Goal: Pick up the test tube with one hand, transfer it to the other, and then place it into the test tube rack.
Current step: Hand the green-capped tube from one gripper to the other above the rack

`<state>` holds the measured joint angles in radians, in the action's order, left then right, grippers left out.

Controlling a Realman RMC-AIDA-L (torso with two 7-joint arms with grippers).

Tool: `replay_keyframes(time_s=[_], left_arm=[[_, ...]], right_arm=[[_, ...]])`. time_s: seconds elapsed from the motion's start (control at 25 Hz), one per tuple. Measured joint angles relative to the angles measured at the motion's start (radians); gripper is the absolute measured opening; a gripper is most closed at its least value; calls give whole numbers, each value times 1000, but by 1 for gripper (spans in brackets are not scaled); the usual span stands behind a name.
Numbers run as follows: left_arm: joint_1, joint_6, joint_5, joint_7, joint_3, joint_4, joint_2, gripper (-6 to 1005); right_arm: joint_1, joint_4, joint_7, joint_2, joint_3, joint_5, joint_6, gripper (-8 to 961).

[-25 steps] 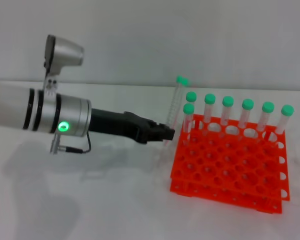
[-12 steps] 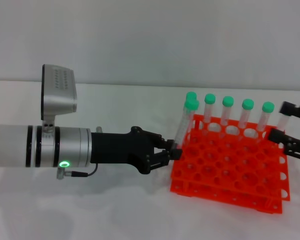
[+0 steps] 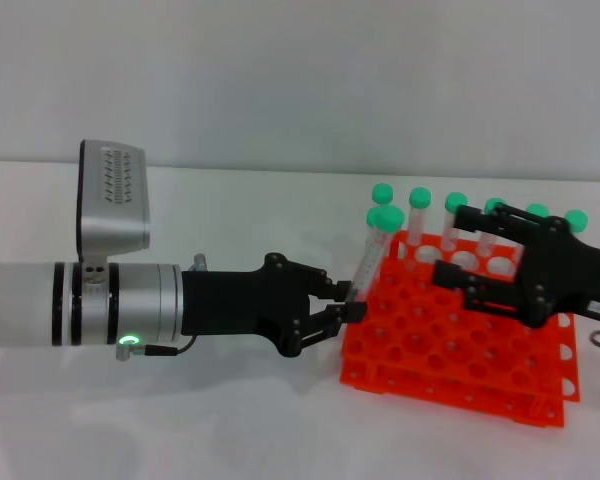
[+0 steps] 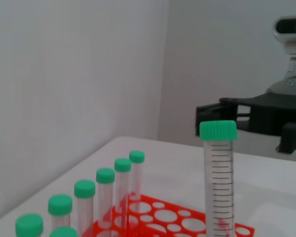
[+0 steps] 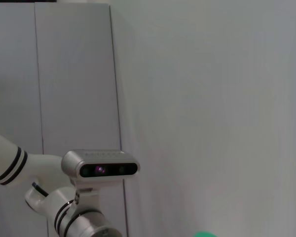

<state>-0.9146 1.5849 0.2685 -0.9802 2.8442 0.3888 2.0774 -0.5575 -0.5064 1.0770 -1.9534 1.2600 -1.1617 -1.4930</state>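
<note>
Two arms level, left tool (image 3: pixel 348 305) pinching test tube (image 3: pixel 371 258), right tool (image 3: pixel 450 245) spread.

Even, diffuse light fills every view, bright with no harsh glare. The white desk (image 3: pixel 230 420) carries only faint, soft-edged shadows beneath the left arm (image 3: pixel 80 305). Head view is mildly soft throughout; the orange-red test tube rack (image 3: pixel 460 350) looks saturated.

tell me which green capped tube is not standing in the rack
The test tube held by the left gripper at the test tube rack's left edge. It leans, gripped near its bottom end, while the others stand in the back holes. The right gripper reaches toward it, open.
</note>
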Motion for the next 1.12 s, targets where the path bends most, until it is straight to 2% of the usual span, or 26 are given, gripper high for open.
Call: replay_keyframes(time_s=[0.44,0.64,0.84,1.04,1.12], left_arm=[[7,1,17,72,0,-20,1,193],[5,1,17,81,0,-25,1,193],[0,-1,12,82,0,-30,1,195],[-3,-4,10,84,0,-31,1,198],[-3,-4,10,84,0,-31,1,199]], right_arm=[[-74,1,30,-54,31,-62,67,773],[-65,-4,15,-60,33,-53,68,776],[-60,1,6,-63,37,-41,74,735],[-62,1,4,-68,50,-40,84,538],[-62,2,4,-69,50,-39,85,504]])
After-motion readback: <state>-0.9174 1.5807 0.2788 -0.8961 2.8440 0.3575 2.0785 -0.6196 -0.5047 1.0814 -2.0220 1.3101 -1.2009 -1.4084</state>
